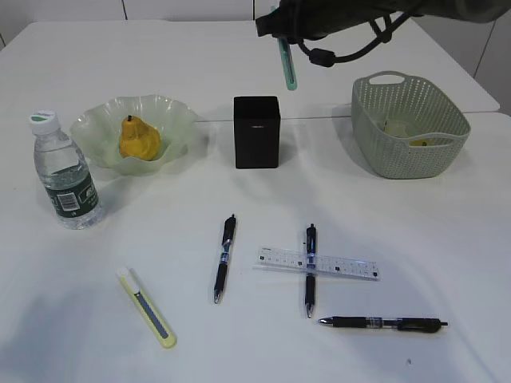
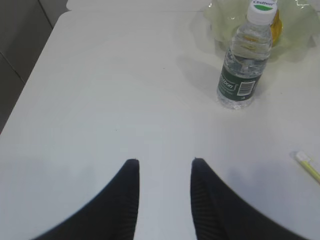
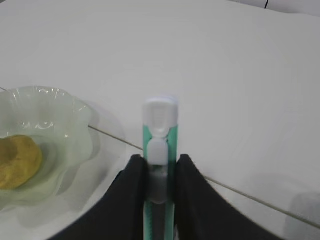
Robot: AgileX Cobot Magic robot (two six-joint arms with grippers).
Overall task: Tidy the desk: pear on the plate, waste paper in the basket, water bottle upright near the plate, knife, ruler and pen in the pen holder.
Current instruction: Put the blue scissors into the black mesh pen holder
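**Green utility knife held aloft above the black pen holder**

The right claw (image 3: 160, 172) is closed on a teal-green utility knife with a white slider (image 3: 160, 150). In the exterior view the knife (image 1: 286, 65) hangs blade-end down, slightly tilted, above and just right of the black square pen holder (image 1: 256, 132), clear of its rim. The right wrist view shows both fingers (image 3: 131, 195) pressed against the knife's sides.

The left claw (image 2: 162, 172) stands partly open and holds nothing; it hovers above bare white bench (image 2: 110, 90).

The yellow pear (image 1: 136, 139) sits upright in the pale green wavy-edged glass plate (image 1: 172, 112). The clear plastic water bottle with white cap and green label (image 1: 65, 171) stands upright just left of the plate.

A yellow-green utility knife (image 1: 148, 307) lies flat on the bench at front left. Three black pens remain flat on the bench: one (image 1: 224, 258) near the middle, one (image 1: 309, 270) crossing under a clear plastic ruler (image 1: 317, 263), and one (image 1: 383, 323) at front right.

The pale green woven plastic basket (image 1: 383, 155) stands at back right; its contents cannot be made out.
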